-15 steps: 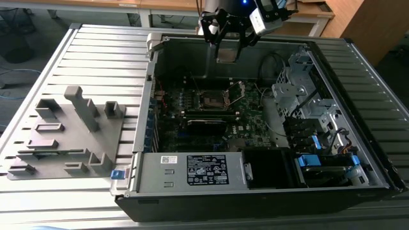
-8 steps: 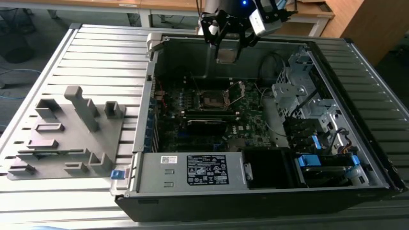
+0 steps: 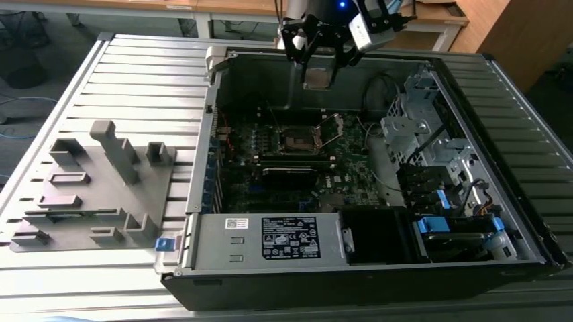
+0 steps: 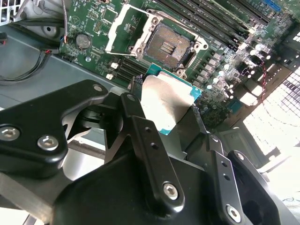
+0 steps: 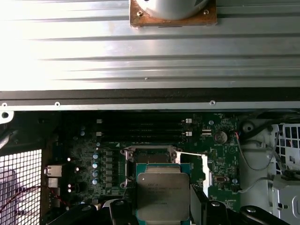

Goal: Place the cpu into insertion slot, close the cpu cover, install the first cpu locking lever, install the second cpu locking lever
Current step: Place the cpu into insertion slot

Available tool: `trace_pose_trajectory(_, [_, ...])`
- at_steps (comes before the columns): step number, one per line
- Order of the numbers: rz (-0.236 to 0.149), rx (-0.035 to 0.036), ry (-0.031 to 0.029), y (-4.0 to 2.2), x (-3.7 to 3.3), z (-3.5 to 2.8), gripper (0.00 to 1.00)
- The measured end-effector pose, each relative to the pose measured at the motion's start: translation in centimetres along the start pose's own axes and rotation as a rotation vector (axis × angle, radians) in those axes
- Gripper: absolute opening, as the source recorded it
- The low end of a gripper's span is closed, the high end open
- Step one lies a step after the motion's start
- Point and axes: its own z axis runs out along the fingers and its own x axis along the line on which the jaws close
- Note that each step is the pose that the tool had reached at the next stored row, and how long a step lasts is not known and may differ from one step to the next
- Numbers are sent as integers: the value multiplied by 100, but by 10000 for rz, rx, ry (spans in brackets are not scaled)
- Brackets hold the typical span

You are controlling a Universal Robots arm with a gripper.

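My gripper (image 3: 318,72) hangs above the far wall of the open computer case, shut on the cpu (image 3: 316,78), a flat square chip with a dull silver top. In both wrist views the cpu (image 4: 165,99) (image 5: 162,196) sits edge-held between the black fingers (image 4: 136,112). Below it on the motherboard lies the insertion slot (image 3: 294,139) (image 4: 171,46), a dark, bare square socket. The cpu cover (image 3: 333,130) (image 4: 127,29) (image 5: 200,165) stands swung open beside the socket. I can tell the locking levers apart from the socket's rim.
The case (image 3: 206,134) lies on a slatted metal table. A grey power supply box (image 3: 268,238) fills its near side, and a drive cage with cables (image 3: 439,154) the exterior view's right. Long memory slots (image 3: 291,161) run near the socket. A grey fixture block (image 3: 90,194) sits left.
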Motion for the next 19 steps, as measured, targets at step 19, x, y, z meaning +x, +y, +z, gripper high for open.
trace_pose_trajectory(19, [0, 6, 1, -12, -2, 133, 54])
